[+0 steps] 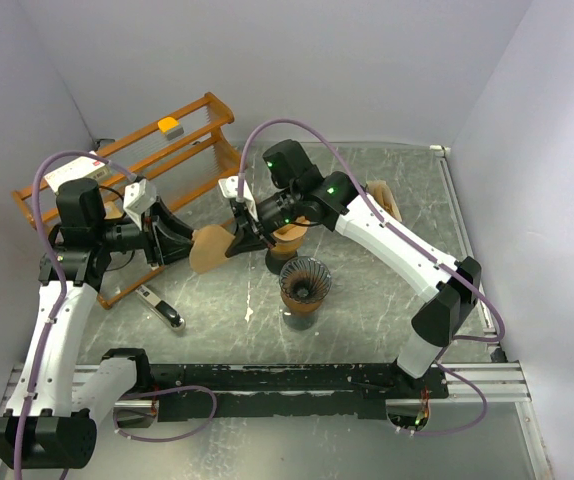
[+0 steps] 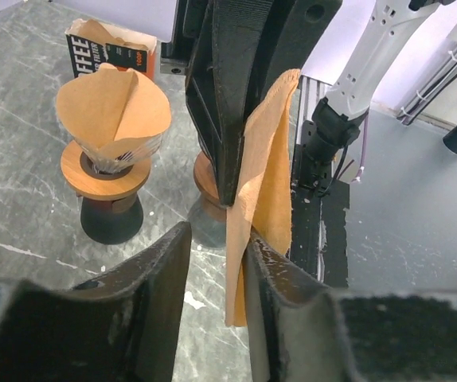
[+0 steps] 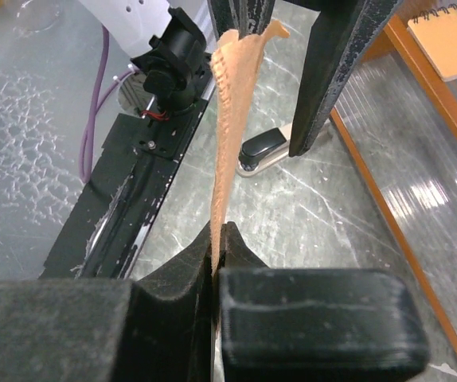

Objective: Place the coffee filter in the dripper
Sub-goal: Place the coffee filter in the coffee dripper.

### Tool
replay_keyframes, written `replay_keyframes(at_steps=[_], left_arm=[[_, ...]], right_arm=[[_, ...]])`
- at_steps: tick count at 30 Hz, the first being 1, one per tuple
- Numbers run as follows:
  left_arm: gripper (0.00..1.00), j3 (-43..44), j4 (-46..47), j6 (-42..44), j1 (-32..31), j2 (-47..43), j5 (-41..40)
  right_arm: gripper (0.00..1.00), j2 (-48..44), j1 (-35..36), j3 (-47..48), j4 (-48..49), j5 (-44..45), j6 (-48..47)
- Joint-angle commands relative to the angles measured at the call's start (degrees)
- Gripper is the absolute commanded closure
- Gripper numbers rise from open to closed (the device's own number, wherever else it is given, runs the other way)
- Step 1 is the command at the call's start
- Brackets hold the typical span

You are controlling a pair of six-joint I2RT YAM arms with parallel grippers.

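A tan paper coffee filter [image 1: 210, 250] hangs folded flat in the air between my two grippers. My right gripper [image 1: 237, 238] is shut on one edge of it; the right wrist view shows the filter [image 3: 230, 119] pinched between the jaws [image 3: 220, 239]. My left gripper [image 1: 189, 245] is open around the other edge; the filter [image 2: 264, 159] rests against its right finger [image 2: 280, 294], with a gap to the left finger. The empty ribbed dripper [image 1: 304, 282] stands on the table to the right of the filter. Its base [image 2: 206, 208] shows behind the right gripper.
A second dripper with a filter in it [image 1: 287, 233] [image 2: 113, 119] stands just behind. A filter box [image 1: 382, 200] [image 2: 105, 49] lies at the back. An orange wooden rack [image 1: 127, 165] is at the left. A black-and-white tool [image 1: 162, 307] [image 3: 262, 151] lies below the left gripper.
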Motion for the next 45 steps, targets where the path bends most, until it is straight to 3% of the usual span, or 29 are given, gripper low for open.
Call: replay_keyframes(at_steps=[1,8,11,13,19,21,23,25,34,45], left_arm=[[0.61,-0.50,4.59,-2.31,0.11,-0.46,2.91],[0.76,-0.28,5.84,-2.88,0.12,-0.21,3.54],[0.92,0.00,5.70,-2.71,0.10,-0.28,3.42],[0.93,0.16,4.61,-1.58,0.10,-0.50,3.22],[0.93,1.78,-2.32,5.66,0.12,-1.39,1.58],[0.93,3.22,-5.68,8.40,0.14,-1.42,0.41],[0.93,5.15,-11.10,11.63,0.12,-1.22,-1.47],[0.93,7.76,-16.85,15.67,0.10,-0.65,-4.83],[0.93,18.45,-36.83,26.23,0.15,4.19,-19.26],[0.93,18.26,-34.13,21.29,0.16,5.52,-18.48]], right_arm=[[1.00,-0.87,0.36,-0.58,3.35,-1.96,2.65],[1.00,-0.27,0.36,-1.74,6.30,-3.05,5.36],[1.00,-0.09,0.35,-2.24,7.51,-2.40,6.36],[1.00,-0.17,0.30,-2.67,8.31,-1.46,7.31],[0.70,-0.27,0.34,-2.40,7.53,5.54,8.15],[0.43,-0.50,0.28,-2.04,6.19,9.03,7.18],[0.31,-0.98,0.29,-1.27,4.35,11.74,5.51],[0.24,-1.82,0.26,-0.13,2.59,14.26,4.08],[0.18,-4.18,1.34,4.85,-4.42,18.12,-3.94],[0.18,-2.47,8.50,10.35,-6.60,23.70,-8.69]])
